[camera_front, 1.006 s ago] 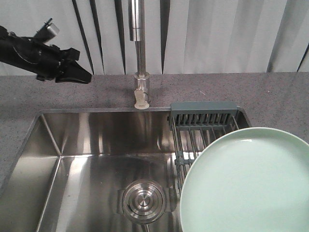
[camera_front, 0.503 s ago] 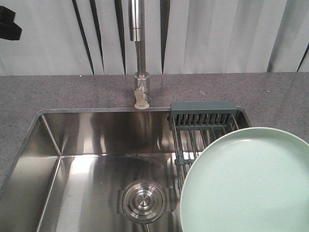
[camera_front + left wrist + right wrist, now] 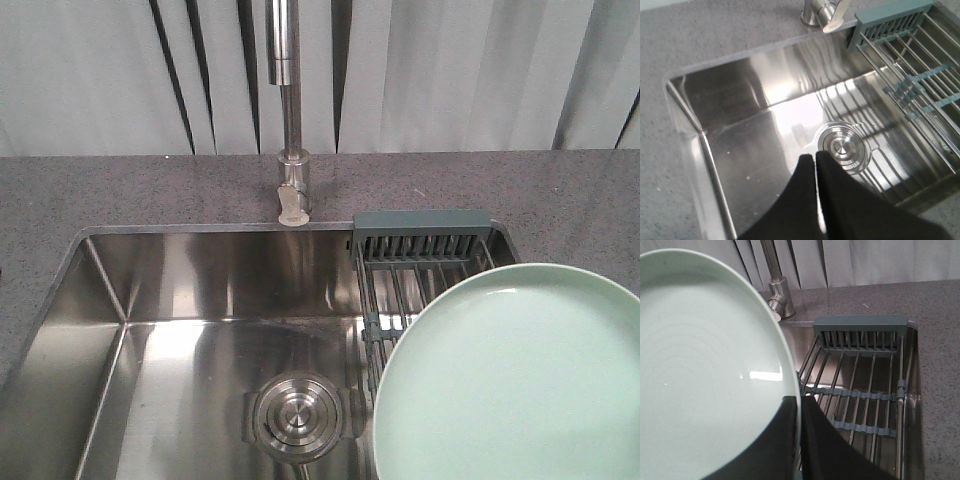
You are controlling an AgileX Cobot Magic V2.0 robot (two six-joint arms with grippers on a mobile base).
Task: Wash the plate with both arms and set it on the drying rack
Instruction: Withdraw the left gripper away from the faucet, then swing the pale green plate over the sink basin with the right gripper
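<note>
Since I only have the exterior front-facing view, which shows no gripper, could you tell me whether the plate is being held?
Observer: Yes, the right gripper is shut on the rim of the plate.
Operator: Thank you; and the other one?
Observer: The left gripper is shut and empty, pointed into the sink near the drain.
Operator: Is anything loaded behind the plate?
Observer: The drying rack rods seen from the right wrist carry nothing.

- I've got the plain pale green plate [image 3: 510,380] at 4 o'clock, its rim pinched in my right gripper [image 3: 800,402].
- The steel-rod rack [image 3: 420,250] is at 3 o'clock, partly hidden behind it.
</note>
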